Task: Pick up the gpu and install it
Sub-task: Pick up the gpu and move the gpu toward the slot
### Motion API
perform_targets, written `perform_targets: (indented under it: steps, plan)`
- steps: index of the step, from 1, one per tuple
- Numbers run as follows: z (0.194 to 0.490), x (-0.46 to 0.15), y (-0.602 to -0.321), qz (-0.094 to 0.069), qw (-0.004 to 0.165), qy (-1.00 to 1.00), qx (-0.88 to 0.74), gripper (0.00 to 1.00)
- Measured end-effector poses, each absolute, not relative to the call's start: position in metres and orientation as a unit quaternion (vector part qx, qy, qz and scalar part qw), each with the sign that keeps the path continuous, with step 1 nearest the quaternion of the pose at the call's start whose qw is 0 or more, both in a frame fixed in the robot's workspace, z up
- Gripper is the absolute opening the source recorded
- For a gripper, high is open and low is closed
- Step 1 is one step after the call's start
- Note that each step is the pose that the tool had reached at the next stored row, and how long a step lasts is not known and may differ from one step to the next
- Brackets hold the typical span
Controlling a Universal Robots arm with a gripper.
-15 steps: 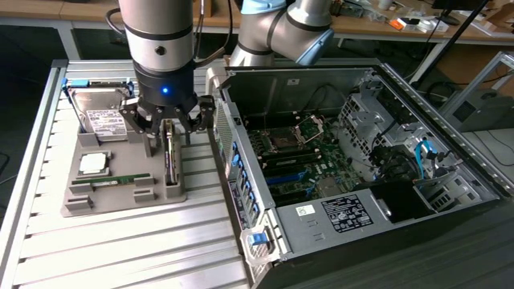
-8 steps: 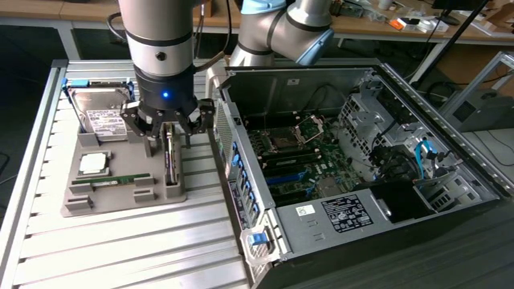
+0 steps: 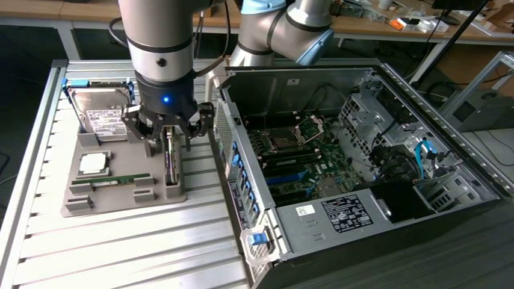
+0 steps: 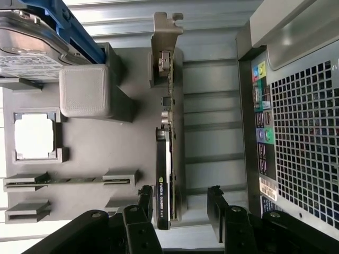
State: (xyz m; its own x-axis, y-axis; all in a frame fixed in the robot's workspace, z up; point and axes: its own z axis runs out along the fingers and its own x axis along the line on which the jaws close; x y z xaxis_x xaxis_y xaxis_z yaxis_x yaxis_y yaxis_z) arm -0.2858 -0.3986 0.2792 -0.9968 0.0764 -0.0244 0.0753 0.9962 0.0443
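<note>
The gripper (image 3: pixel 170 138) hangs wide open, holding nothing, one finger on either side of the gpu (image 3: pixel 170 164). The card stands on edge in the grey tray (image 3: pixel 120 195). In the exterior view the hard drive (image 3: pixel 103 117) lies at ten o'clock from the gripper and the open computer case (image 3: pixel 281 90) at three o'clock.

The exterior view looks steeply down from high up, with the grey tray (image 3: pixel 120 195) at its left and the open computer case (image 3: pixel 289 90) at its right. The wrist view looks straight down from close above; both share the tray, the gpu (image 4: pixel 163 185) and the case's wall.
</note>
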Motion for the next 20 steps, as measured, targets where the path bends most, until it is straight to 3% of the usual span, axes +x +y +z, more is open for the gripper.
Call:
perform_targets:
  steps: [12, 20]
  plan:
    - [0.27, -0.291, -0.369, 0.022, 0.013, 0.999, 0.038, 0.54]
    - [0.256, -0.293, -0.365, 0.021, 0.013, 0.999, 0.038, 0.54]
